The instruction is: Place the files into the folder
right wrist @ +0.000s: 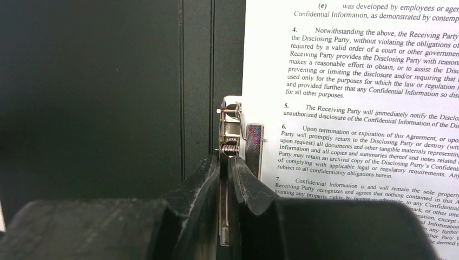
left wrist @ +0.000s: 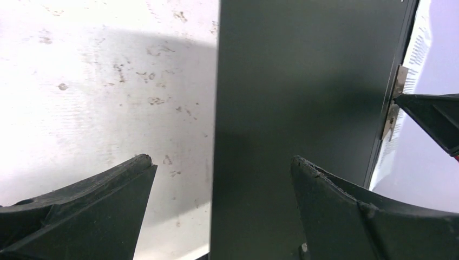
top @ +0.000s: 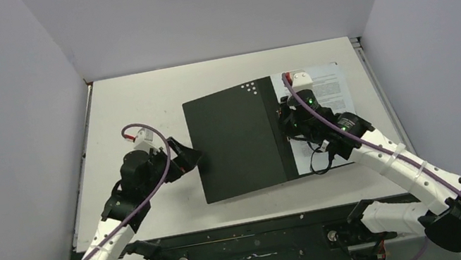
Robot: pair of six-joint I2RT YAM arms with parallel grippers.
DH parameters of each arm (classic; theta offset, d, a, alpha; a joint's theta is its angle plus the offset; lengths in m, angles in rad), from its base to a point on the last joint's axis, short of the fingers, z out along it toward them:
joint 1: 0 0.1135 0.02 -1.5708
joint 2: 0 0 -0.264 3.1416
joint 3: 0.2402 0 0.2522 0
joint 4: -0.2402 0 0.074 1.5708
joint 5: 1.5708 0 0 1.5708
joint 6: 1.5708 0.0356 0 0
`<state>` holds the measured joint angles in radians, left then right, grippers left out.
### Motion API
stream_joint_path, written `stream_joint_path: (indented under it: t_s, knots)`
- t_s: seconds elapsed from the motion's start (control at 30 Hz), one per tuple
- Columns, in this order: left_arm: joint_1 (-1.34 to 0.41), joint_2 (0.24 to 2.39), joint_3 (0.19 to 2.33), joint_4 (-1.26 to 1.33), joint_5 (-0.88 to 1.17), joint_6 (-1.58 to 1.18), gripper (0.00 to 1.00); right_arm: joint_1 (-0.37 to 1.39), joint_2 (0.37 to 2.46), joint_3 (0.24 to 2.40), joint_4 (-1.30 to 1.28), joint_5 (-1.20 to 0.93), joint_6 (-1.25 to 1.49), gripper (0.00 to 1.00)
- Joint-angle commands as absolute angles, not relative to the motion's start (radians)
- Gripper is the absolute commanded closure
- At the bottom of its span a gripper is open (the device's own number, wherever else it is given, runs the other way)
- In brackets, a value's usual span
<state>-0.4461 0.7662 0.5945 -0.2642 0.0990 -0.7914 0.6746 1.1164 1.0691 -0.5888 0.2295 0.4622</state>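
The folder [top: 236, 139] hangs open above the table, its black inside up, with small white dots [top: 249, 87] at its far corner. The files [top: 324, 88], white sheets with dense print, lie on its right half, their left edge at a metal clip [right wrist: 233, 127]. My right gripper [top: 291, 123] is shut on the clip's lever [right wrist: 225, 160], beside the files [right wrist: 368, 81]. My left gripper [top: 193, 158] is open at the folder's left edge. In the left wrist view its jaws [left wrist: 222, 160] straddle that edge, one finger over the table and one over the folder [left wrist: 292, 81].
The white table [top: 131, 111] has grey walls on three sides. A black base strip [top: 255, 247] runs along the near edge. The right arm reaches over the folder's near right corner [top: 359, 143]. The clip [left wrist: 397, 89] and a right fingertip [left wrist: 433, 114] show in the left wrist view.
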Motion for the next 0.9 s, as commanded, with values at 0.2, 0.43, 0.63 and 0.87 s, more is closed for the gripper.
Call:
stream_joint_path:
  t_s: [0.2,0.43,0.63,0.87]
  knots:
    - [-0.299,0.742,0.48,0.119,0.465,-0.977,0.03,0.671,1.049,1.158,-0.58,0.142,0.465,0.95]
    - [-0.296,0.753,0.4,0.276,0.582,-1.086,0.19,0.67,1.039,1.148,-0.563,0.095,0.485,0.95]
    - [-0.288,0.766,0.352,0.367,0.639,-1.138,0.48,0.67,1.042,1.14,-0.561,0.089,0.483,0.95]
    - [-0.274,0.741,0.364,0.341,0.683,-1.148,0.88,0.67,1.051,1.106,-0.556,0.115,0.48,0.95]
